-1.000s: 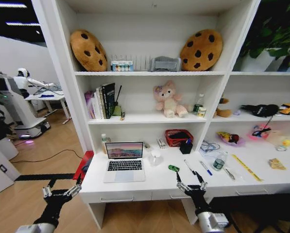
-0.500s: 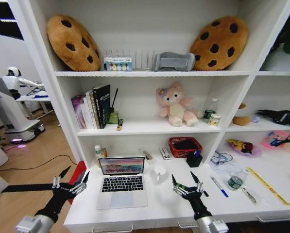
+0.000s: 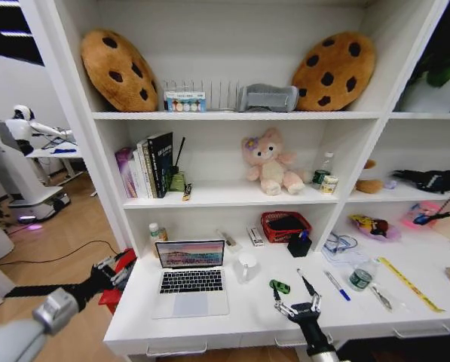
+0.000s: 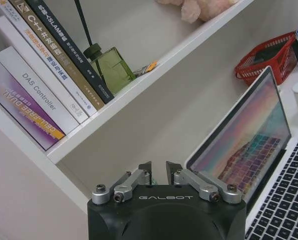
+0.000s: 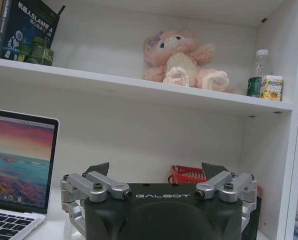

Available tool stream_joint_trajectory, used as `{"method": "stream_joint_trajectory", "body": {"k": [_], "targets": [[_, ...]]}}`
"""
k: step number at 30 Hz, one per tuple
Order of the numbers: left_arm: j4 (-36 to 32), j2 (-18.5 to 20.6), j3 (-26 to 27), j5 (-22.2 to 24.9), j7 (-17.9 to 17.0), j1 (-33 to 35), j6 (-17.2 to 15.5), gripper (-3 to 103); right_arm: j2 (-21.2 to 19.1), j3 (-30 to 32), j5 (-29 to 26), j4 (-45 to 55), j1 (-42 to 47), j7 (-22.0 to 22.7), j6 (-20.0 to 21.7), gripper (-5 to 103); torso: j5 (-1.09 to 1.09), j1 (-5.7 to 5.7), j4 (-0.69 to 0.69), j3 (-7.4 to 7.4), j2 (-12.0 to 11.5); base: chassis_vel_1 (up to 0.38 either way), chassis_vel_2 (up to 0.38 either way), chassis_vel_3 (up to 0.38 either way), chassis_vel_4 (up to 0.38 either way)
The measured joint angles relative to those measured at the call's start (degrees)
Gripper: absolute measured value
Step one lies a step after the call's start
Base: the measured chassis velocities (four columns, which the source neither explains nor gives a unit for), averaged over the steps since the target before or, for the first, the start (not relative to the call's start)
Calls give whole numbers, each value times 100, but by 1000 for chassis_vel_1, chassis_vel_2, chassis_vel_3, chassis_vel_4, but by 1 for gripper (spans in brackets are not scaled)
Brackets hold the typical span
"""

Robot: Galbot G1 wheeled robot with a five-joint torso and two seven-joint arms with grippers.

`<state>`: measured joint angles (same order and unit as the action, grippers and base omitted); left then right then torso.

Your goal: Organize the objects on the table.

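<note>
1. The right gripper (image 3: 298, 305) is hovering over the front part of the white table (image 3: 247, 313), its fingers (image 3: 309, 285) spreading wide apart and gripping nothing.
2. A tiny green toy car (image 3: 280, 286) is sitting on the table just beyond those fingertips, slightly toward the robot's left, apart from them.
3. A dark pen (image 3: 303, 278) is lying just past the right fingers, and a blue pen (image 3: 337, 286) is resting farther out on their right side.
4. A clear bottle with a green label (image 3: 362, 276) is standing near the blue pen, well off to the right of the right gripper.
5. The left gripper (image 4: 158, 172) is hanging at the table's left end, its fingers (image 4: 145, 169) drawing almost together with only a narrow gap, holding nothing.
6. The silver laptop (image 3: 190, 276) is standing open on the table, just to the right of the left fingers; in the left wrist view its lit screen (image 4: 246, 142) is rising right beside the fingertips.
7. A red basket (image 3: 286, 225) and a white mug (image 3: 246, 266) are sitting at the back of the table, beyond the right gripper.
</note>
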<state>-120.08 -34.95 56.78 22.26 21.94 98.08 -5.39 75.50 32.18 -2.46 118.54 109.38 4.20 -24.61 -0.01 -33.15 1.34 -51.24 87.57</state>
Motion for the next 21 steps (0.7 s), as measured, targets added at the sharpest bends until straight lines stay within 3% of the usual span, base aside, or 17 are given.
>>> {"method": "stream_joint_trajectory", "body": {"k": [2,5,6,12,15,18,19,21], "targets": [[157,319,-175,166,93,-305,-99,10,48,12,27,-60,8,20,-23,100,0,0,-1,0,0,0,0,0,0],[268,555,-306,269,259,-520,-136,1,74,22,34,-107,-7,31,-24,100,-1,1,-3,0,0,0,0,0,0],[268,555,-306,269,259,-520,-136,1,74,22,34,-107,-7,31,-24,100,-1,1,-3,0,0,0,0,0,0],[641,1105,-664,432,1040,-1250,-223,0,95,43,19,-250,-74,30,-29,100,0,1,-4,0,0,0,0,0,0],[723,1240,-929,455,1195,-1518,-241,0,95,47,15,-296,-91,27,-36,100,2,1,-3,0,0,0,0,0,0],[925,1309,-2025,455,1377,-2543,-283,0,120,51,14,-384,-123,22,-72,100,0,2,-4,0,0,0,0,0,0],[925,1309,-2025,455,1377,-2543,-283,0,120,51,14,-384,-123,22,-72,100,0,2,-4,0,0,0,0,0,0],[1060,1173,-2906,440,1462,-3453,-349,0,147,53,20,-433,-127,16,-99,100,0,1,-1,0,0,0,0,0,0]]}}
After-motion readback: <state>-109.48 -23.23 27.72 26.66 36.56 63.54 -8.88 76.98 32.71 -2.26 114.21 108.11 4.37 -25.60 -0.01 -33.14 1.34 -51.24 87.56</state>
